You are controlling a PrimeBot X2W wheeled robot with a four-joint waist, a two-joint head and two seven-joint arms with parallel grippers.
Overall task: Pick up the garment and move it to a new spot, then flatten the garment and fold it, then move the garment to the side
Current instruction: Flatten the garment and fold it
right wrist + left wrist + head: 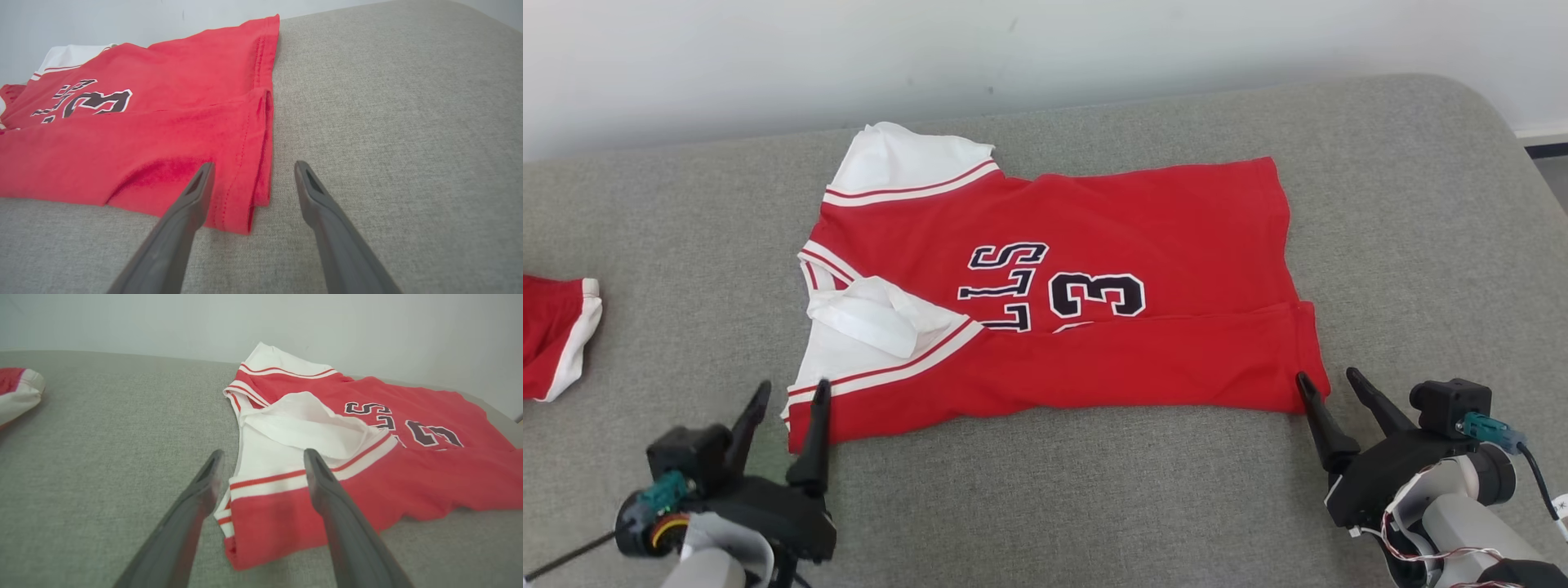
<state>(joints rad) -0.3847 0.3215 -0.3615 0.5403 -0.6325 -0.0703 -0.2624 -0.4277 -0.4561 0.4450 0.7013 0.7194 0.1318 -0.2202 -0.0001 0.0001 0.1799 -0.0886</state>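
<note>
The garment is a red jersey with white sleeves and dark lettering, lying sideways on the grey cushion with its near long edge folded over the body. My left gripper stands open at the jersey's near left corner, by the white-and-red sleeve band, holding nothing. At the near right corner, by the hem, my right gripper is also open and empty. In each wrist view the corner lies between or just ahead of the fingers.
A second red-and-white piece of clothing lies at the far left edge of the cushion. A pale wall runs behind. The cushion's rounded corner is at the far right, well away from my right arm.
</note>
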